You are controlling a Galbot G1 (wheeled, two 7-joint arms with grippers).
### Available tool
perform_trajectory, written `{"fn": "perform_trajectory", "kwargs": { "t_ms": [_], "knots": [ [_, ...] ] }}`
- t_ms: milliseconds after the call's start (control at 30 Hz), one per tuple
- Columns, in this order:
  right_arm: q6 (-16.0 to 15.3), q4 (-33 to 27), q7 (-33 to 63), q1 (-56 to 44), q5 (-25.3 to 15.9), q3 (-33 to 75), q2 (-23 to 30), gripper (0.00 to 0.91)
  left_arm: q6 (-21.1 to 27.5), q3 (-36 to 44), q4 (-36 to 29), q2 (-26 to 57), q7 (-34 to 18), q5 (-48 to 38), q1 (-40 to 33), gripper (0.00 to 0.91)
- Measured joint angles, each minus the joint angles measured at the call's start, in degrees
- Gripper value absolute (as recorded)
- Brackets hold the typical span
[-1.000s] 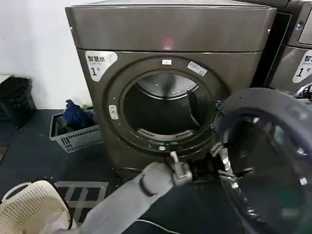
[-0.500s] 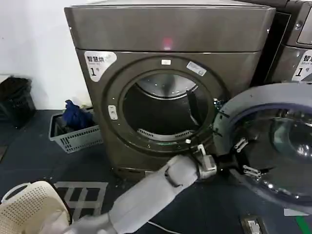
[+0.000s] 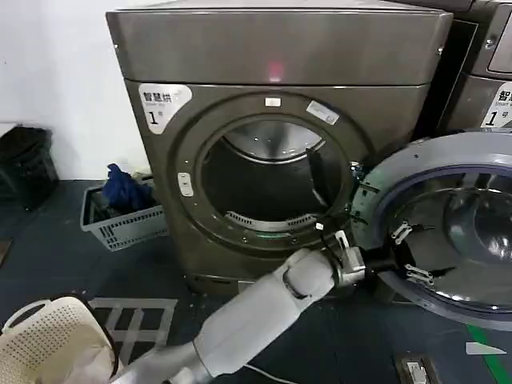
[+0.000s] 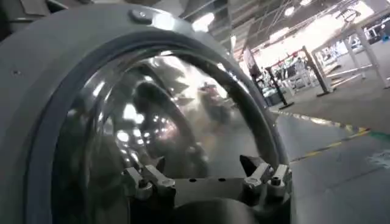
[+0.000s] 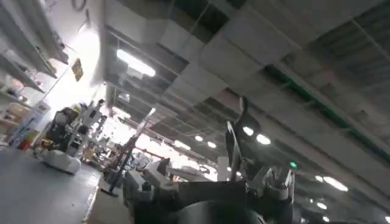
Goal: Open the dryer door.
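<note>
At the centre of the head view, the dryer (image 3: 280,144) is seen as a bronze-grey front-loader with a white "1" sticker (image 3: 162,104) at its upper left and a small pink light (image 3: 275,74) glowing on the top panel. Its round porthole is uncovered, and the metal drum (image 3: 268,172) is visible inside. The dryer door (image 3: 448,232) is swung wide to the right of the opening, its pale grey inner rim and bowl-shaped glass turned towards the camera.

The left arm is stretched from the lower left across the front of the machine, and the left gripper (image 3: 406,254) is placed against the inner face of the door, near the edge closest to the porthole. Its fingers (image 3: 399,234) are held apart, one above the other, with nothing clamped between them. From the left wrist view, the two fingertips are shown spread just in front of the domed glass (image 4: 177,115).

The right gripper (image 5: 207,182) is pointed up at a ceiling with strip lights, well away from the door; its fingers are spread with nothing between them.

Beside the dryer on the left, a grey basket (image 3: 120,216) with blue cloth (image 3: 124,188) is set on the dark floor, and a cream basket (image 3: 48,340) is seen at the lower left corner. A twin grey machine (image 3: 484,72) is stood to the right.
</note>
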Motion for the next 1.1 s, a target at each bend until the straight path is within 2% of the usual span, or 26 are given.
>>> {"fn": "perform_trajectory", "kwargs": {
  "t_ms": [167, 333, 733, 933, 1100],
  "knots": [
    [0.26, -0.70, -2.03, 0.08, 0.14, 0.31, -0.60, 0.907, 0.58, 0.29, -2.13, 0.01, 0.31, -0.14, 1.53, 0.907],
    [0.30, -1.12, -2.69, 0.40, 0.14, -0.23, -0.91, 0.907, 1.80, 1.25, -7.70, 0.41, 0.76, -0.87, 4.54, 0.907],
    [0.31, -0.85, -3.06, 1.00, 0.33, -2.15, -0.77, 0.907, 1.82, 1.48, -24.69, 22.63, 1.44, -2.85, 9.59, 0.907],
    [0.55, -1.30, -3.34, 1.25, 0.53, -2.92, -0.87, 0.907, 0.45, 0.68, -29.48, 30.92, 1.45, -0.28, 10.03, 0.907],
    [1.25, -2.07, -3.89, 1.77, 0.60, -3.72, -1.30, 0.907, -2.97, -1.26, -31.71, 39.33, 1.71, 4.75, 10.23, 0.907]
  ]
}}
